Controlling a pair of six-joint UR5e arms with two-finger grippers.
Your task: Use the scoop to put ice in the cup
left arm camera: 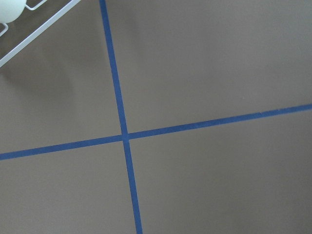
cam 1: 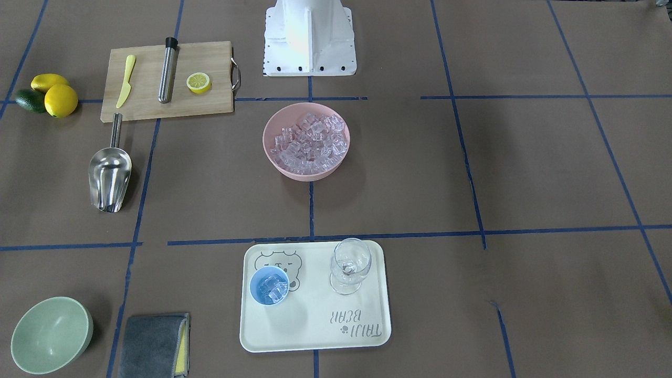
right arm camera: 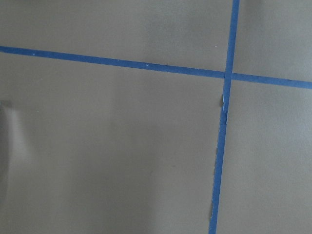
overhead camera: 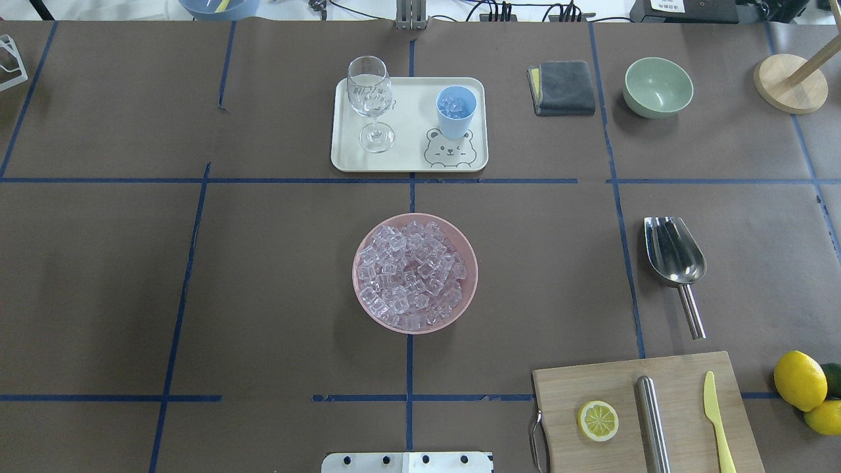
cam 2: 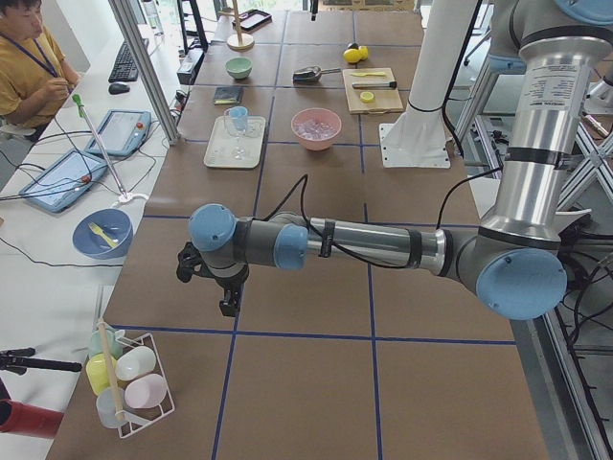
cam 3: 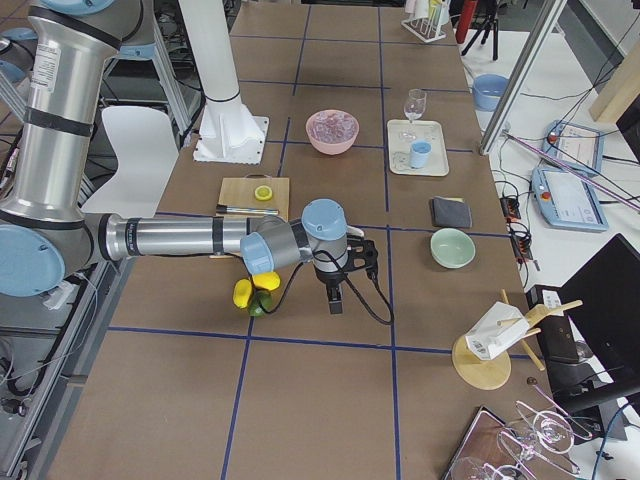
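The light-blue cup (overhead camera: 456,112) stands on the cream tray (overhead camera: 407,157) and holds a few pieces of ice; it also shows in the front view (cam 1: 269,285). A pink bowl (overhead camera: 415,272) full of ice (overhead camera: 410,269) sits mid-table. The steel scoop (overhead camera: 674,259) lies flat on the table on my right side, free of any gripper; it also shows in the front view (cam 1: 109,176). My left gripper (cam 2: 228,305) hangs over bare table far to the left. My right gripper (cam 3: 335,300) hangs far to the right near the lemons. Both are open.
A clear wine glass (overhead camera: 370,98) stands on the tray beside the cup. A wooden board (overhead camera: 647,414) carries a lemon half, steel cylinder and yellow knife. Lemons (overhead camera: 800,381), a green bowl (overhead camera: 658,86), a grey cloth (overhead camera: 562,87) and a wooden stand (overhead camera: 788,82) lie on the right.
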